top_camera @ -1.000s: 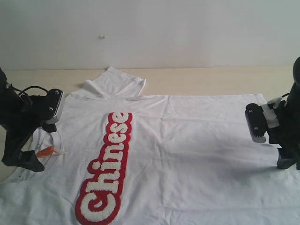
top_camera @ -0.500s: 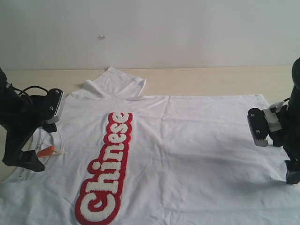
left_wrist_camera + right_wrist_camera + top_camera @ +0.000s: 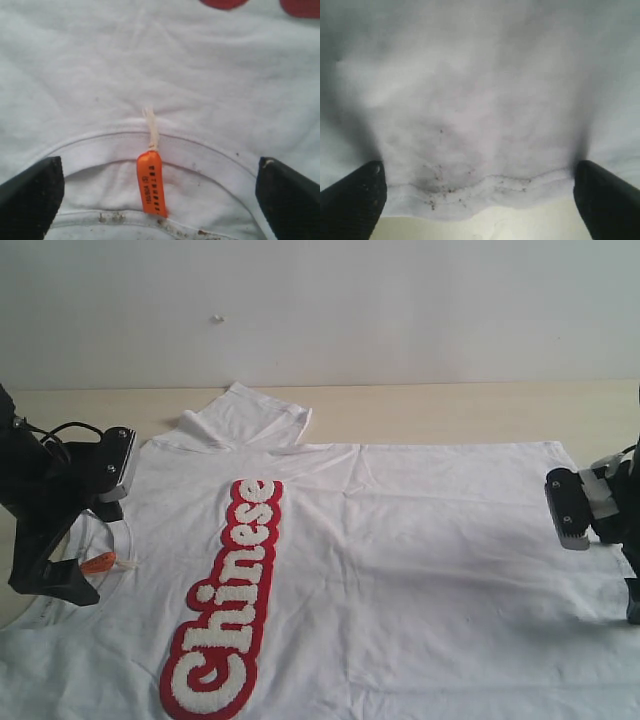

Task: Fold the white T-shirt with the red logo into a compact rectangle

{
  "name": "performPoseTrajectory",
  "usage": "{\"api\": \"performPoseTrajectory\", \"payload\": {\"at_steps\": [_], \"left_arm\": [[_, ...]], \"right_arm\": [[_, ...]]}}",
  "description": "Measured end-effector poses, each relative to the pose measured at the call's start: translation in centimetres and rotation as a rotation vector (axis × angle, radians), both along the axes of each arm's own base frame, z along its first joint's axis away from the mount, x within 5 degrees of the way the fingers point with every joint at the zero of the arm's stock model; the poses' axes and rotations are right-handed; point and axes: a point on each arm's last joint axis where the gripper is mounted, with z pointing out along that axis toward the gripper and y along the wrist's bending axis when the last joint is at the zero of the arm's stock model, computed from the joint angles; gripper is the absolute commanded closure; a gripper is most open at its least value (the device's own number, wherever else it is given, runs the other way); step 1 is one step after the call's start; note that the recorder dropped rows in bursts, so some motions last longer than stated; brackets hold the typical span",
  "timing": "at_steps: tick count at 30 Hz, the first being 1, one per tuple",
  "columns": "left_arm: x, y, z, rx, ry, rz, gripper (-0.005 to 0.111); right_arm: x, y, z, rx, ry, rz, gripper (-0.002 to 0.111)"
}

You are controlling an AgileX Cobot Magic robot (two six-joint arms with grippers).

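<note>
Left claw [image 3: 159, 197] and right claw [image 3: 480, 200]: both released, gripping nothing, poised over collar and hem, probably to lift both ends together. White T-shirt [image 3: 420, 540]: spread flat, face up, across worktop [image 3: 450, 410], collar toward left edge. Red logo [image 3: 225, 605]: lengthwise along chest. Orange tag [image 3: 151, 182]: at collar.

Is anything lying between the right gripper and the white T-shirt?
Nothing visible stands between them. The right gripper hangs open over the stitched hem of the white cotton T-shirt, its black fingers either side of bare cloth.
</note>
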Motion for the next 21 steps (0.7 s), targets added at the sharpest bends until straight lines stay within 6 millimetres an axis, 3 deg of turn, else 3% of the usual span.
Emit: {"api": "performPoseTrajectory", "payload": {"at_steps": [9, 11, 21], "left_arm": [[0.0, -0.1, -0.7, -0.004, 0.022, 0.007, 0.002], [0.0, -0.1, -0.9, -0.004, 0.028, 0.007, 0.002], [0.1, -0.1, -1.2, -0.007, 0.036, 0.008, 0.002]], "right_arm": [[0.3, 0.1, -0.7, 0.015, 0.014, -0.017, 0.018], [0.2, 0.1, -0.9, 0.016, 0.031, -0.018, 0.028], [0.3, 0.1, -0.9, 0.018, 0.028, -0.019, 0.101]]}}
